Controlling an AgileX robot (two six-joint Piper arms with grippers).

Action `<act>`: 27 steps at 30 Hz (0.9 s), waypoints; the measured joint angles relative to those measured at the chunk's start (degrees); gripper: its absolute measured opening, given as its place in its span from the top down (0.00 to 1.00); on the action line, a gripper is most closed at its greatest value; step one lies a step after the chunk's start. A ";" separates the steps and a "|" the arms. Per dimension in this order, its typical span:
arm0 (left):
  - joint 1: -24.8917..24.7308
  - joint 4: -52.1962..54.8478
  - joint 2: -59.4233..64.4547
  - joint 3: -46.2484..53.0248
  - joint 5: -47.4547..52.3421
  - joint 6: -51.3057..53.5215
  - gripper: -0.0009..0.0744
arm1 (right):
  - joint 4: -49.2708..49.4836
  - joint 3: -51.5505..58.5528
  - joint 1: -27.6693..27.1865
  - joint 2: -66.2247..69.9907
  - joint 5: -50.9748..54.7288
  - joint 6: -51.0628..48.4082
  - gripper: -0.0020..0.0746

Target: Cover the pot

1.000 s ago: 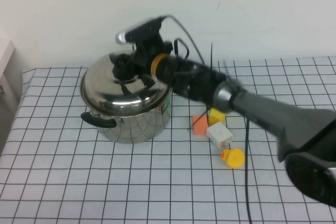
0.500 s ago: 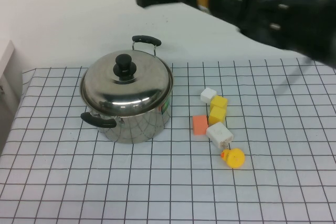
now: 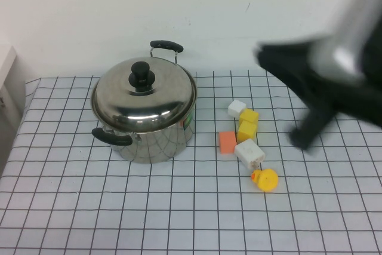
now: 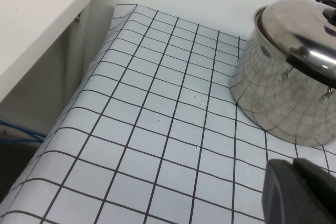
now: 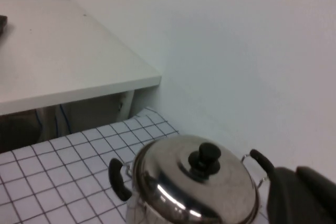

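The shiny steel pot [image 3: 149, 138] stands at the back left of the gridded table, with the domed lid [image 3: 146, 100] and its black knob [image 3: 142, 76] resting on it. My right arm [image 3: 325, 82] is a blur high on the right, well clear of the pot. In the right wrist view my right gripper [image 5: 296, 195] is shut and empty, up and to the side of the lid [image 5: 184, 182]. My left gripper [image 4: 296, 192] is shut and empty, low over the table beside the pot [image 4: 273, 103]; it is outside the high view.
Right of the pot lie a white block [image 3: 237, 108], two yellow blocks [image 3: 248, 125], an orange block [image 3: 227, 142], another white block [image 3: 249, 154] and a yellow duck [image 3: 265, 179]. A white shelf [image 4: 42, 24] stands past the table's left edge.
My right gripper has left the lid's knob, risen and swung away to the right. The lid has stayed on the pot.
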 joint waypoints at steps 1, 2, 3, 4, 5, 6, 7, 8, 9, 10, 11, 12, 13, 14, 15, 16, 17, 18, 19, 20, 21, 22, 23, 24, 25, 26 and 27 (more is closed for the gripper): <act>0.00 0.00 0.00 0.00 0.00 0.00 0.99 | 0.00 3.12 0.00 -3.31 0.52 0.69 0.98; 0.00 0.00 0.00 0.00 0.00 0.00 0.99 | -0.10 5.51 0.00 -6.72 1.20 1.87 0.98; 0.00 0.00 0.00 0.00 0.00 0.00 0.99 | -0.08 8.36 0.00 -10.16 1.95 3.40 0.98; 0.00 0.00 0.00 0.00 0.00 0.00 0.99 | -0.08 11.07 0.00 -13.63 2.65 4.84 0.98; 0.00 0.00 0.00 0.00 0.00 0.00 0.99 | -0.08 13.60 0.00 -16.38 3.42 5.80 0.98; 0.00 0.00 0.00 0.00 0.00 0.00 0.99 | -0.08 15.97 0.00 -19.72 4.39 6.56 0.98; 0.00 0.00 0.00 0.00 0.00 0.00 0.99 | -0.08 18.10 0.00 -22.89 5.34 7.04 0.98; 0.00 0.00 0.00 0.00 0.00 0.00 0.99 | -0.08 19.67 0.00 -25.26 6.13 7.30 0.98; 0.00 0.00 0.00 0.00 0.00 0.00 0.99 | -0.08 21.45 0.00 -28.07 7.22 7.39 0.98; 0.00 0.00 0.00 0.00 0.00 0.00 0.99 | -0.08 23.06 0.00 -30.71 8.45 7.39 0.98; 0.00 0.00 0.00 0.00 0.00 -0.22 0.99 | 0.18 24.24 0.00 -33.11 9.99 6.73 0.98; 0.00 0.00 0.00 0.00 0.00 -0.22 0.99 | 1.86 25.58 0.00 -35.17 11.81 4.47 0.98; 0.00 0.00 0.00 0.00 0.00 -0.22 0.99 | 5.90 26.58 0.00 -36.99 13.51 0.93 0.98; 0.00 0.00 0.00 0.00 0.00 -0.22 0.99 | 12.34 27.74 0.00 -38.30 16.17 -5.78 0.98; 0.00 0.00 0.00 0.00 0.00 -0.22 0.99 | 20.73 28.77 0.00 -39.83 19.36 -14.67 0.98; 0.00 0.00 0.00 0.00 0.00 -0.22 0.99 | 30.33 29.53 0.00 -41.28 22.91 -24.69 0.98; 0.00 0.00 0.00 0.00 0.00 -0.22 0.99 | 38.18 30.14 0.00 -42.41 25.90 -32.48 0.98; 0.00 0.00 0.00 0.00 0.00 -0.22 0.99 | 47.31 30.76 0.00 -43.92 29.51 -41.11 0.98; 0.00 0.00 0.00 0.00 0.00 -0.22 0.99 | 55.39 31.47 0.00 -45.54 32.60 -48.12 0.98; 0.00 0.00 0.00 0.00 0.00 -0.22 0.99 | 60.97 32.19 0.00 -46.89 34.33 -53.82 0.98; 0.00 0.00 0.00 0.00 0.00 -0.22 0.99 | 67.24 33.31 -0.29 -48.61 35.61 -58.84 0.98; 0.00 0.00 0.00 0.00 0.00 -0.22 0.99 | 72.94 34.62 -0.79 -50.35 35.99 -63.63 0.98; 0.00 0.00 0.00 0.00 0.00 -0.22 0.99 | 77.17 35.83 -1.72 -51.98 35.72 -67.44 0.98; 0.00 0.00 0.00 0.00 0.00 -0.22 0.99 | 82.10 37.65 -3.07 -53.42 34.26 -72.44 0.98; 0.00 0.00 0.00 0.00 0.00 -0.22 0.99 | 86.90 39.79 -4.79 -54.66 31.70 -77.73 0.98; 0.00 0.00 0.00 0.00 0.00 -0.22 0.99 | 91.47 42.08 -6.38 -55.43 28.93 -81.98 0.98; 0.00 0.00 0.00 0.00 0.00 -0.22 0.99 | 95.13 44.30 -8.56 -55.97 24.95 -86.87 0.98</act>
